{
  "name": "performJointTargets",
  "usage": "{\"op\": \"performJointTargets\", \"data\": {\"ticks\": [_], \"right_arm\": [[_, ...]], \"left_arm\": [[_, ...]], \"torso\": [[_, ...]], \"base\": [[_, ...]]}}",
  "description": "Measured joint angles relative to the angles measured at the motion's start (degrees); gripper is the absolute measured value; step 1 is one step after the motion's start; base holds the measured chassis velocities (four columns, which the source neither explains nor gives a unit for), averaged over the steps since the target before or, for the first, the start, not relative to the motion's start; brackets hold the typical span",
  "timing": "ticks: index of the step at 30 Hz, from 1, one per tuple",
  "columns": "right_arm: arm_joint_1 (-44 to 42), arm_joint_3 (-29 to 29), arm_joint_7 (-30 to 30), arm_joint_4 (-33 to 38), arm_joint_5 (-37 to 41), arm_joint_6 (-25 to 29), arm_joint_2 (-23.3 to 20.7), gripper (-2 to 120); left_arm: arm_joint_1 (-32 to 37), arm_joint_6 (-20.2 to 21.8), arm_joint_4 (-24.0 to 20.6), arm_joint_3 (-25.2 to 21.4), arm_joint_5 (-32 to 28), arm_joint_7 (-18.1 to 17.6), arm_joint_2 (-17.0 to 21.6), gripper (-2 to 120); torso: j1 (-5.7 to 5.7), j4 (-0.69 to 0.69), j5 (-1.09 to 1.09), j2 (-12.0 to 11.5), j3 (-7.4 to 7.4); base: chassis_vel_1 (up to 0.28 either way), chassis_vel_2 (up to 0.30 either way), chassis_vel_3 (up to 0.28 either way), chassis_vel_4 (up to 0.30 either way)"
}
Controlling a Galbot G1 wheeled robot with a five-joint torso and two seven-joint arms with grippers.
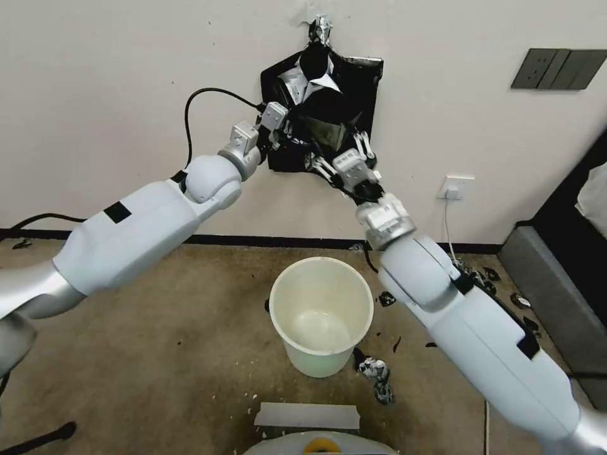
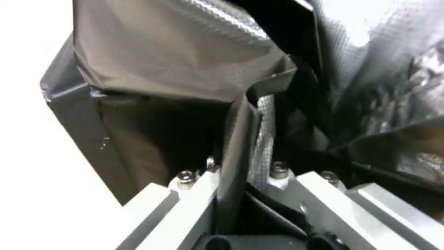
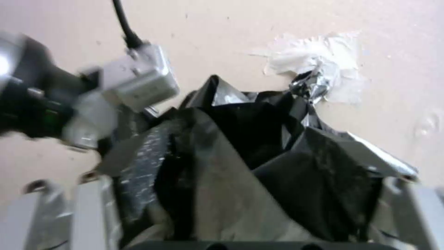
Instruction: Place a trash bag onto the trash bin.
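Observation:
A bundle of black bags [image 1: 354, 79] hangs on the wall from a taped knot [image 1: 320, 28]. Its front sheet is the trash bag [image 1: 325, 129], glossy, crinkled and pulled away from the bundle. My left gripper [image 1: 282, 136] is at the bag's left edge, shut on a fold of the film [image 2: 240, 139], which runs between its fingers [image 2: 199, 191]. My right gripper [image 1: 338, 155] is at the bag's lower edge, open, with the plastic [image 3: 222, 180] bulging between its spread fingers [image 3: 88, 208]. The cream-white trash bin [image 1: 321, 278] stands upright on the floor below, with no bag in it.
Torn black scraps [image 1: 377, 371] lie on the brown floor by the bin, with more of them [image 1: 499, 284] to the right. A white strip [image 1: 308, 415] lies in front of the bin. A grey bench [image 1: 556, 303] is at the right, and a wall socket [image 1: 456, 188] with a cable behind my right arm.

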Motion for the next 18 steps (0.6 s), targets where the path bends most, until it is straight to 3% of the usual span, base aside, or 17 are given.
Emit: {"op": "performJointTargets", "data": {"ticks": [3, 18], "right_arm": [[3.0, -1.6, 0.5, -2.6, -0.1, -1.2, 0.2, 90], [6.9, -5.3, 1.9, -11.5, -2.7, -2.4, 1.8, 71]], "left_arm": [[0.0, 0.0, -0.1, -0.1, -0.4, -0.1, 0.1, 0], [1.5, 0.0, -0.2, -1.3, -1.0, -0.5, -0.4, 0]], "torso": [[0.00, 0.00, 0.01, 0.0, 0.00], [0.00, -0.01, 0.01, 0.0, 0.00]], "base": [[0.000, 0.000, 0.000, 0.000], [0.000, 0.000, 0.000, 0.000]]}}
